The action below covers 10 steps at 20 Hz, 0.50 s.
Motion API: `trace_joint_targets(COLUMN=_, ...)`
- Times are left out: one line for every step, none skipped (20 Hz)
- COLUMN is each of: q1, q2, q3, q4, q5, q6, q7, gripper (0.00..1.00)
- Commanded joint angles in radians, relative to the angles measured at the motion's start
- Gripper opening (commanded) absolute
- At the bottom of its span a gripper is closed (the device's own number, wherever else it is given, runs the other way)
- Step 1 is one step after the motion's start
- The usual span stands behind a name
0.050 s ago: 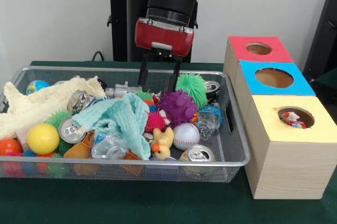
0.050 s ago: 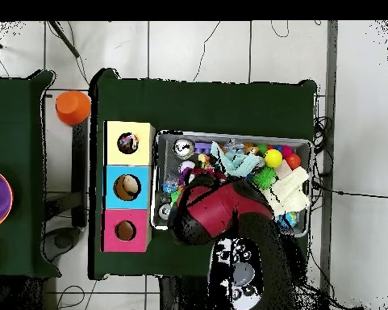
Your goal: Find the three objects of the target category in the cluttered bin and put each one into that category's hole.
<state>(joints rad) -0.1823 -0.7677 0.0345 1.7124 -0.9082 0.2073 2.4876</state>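
My wire bin (image 1: 236, 145) brims with clutter; the yellow box (image 1: 295, 150) at its 3 o'clock already holds something small. My gripper (image 1: 160, 79) hangs with fingers apart, empty, above a purple spiky ball (image 1: 177, 106) mid-bin, a green one (image 1: 192, 88) at its 1 o'clock, a teal cloth (image 1: 124, 120) at its 9.

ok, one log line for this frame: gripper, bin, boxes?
gripper: open, empty, above rear of wire mesh bin | purple spiky ball: in bin | yellow-topped wooden box: items in hole
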Motion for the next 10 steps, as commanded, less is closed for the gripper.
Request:
trace_joint_targets(q1=0.096, q2=0.068, q3=-0.059, q4=0.044, q5=-0.133, q6=-0.079, q7=-0.017, gripper=1.0)
trace_joint_targets(q1=0.113, q2=0.078, q3=-0.08, q4=0.039, q5=-0.139, q6=-0.097, q7=0.01, gripper=1.0)
trace_joint_targets(q1=0.131, q2=0.088, q3=-0.1, q4=0.034, q5=-0.146, q6=-0.115, q7=0.037, gripper=1.0)
trace_joint_targets(q1=0.132, q2=0.12, q3=-0.11, q4=0.008, q5=-0.143, q6=-0.127, q7=0.055, gripper=1.0)
trace_joint_targets(q1=0.133, q2=0.152, q3=-0.12, q4=-0.019, q5=-0.141, q6=-0.138, q7=0.072, gripper=1.0)
trace_joint_targets(q1=0.141, q2=0.175, q3=-0.136, q4=-0.033, q5=-0.136, q6=-0.154, q7=0.083, gripper=1.0)
trace_joint_targets(q1=0.142, q2=0.191, q3=-0.145, q4=-0.048, q5=-0.13, q6=-0.161, q7=0.082, gripper=1.0)
trace_joint_targets(q1=0.144, q2=0.208, q3=-0.154, q4=-0.063, q5=-0.125, q6=-0.168, q7=0.081, gripper=1.0)
trace_joint_targets(q1=0.18, q2=0.252, q3=-0.219, q4=-0.079, q5=-0.117, q6=-0.226, q7=0.109, gripper=1.0)
trace_joint_targets(q1=0.193, q2=0.27, q3=-0.245, q4=-0.088, q5=-0.106, q6=-0.25, q7=0.113, gripper=1.0)
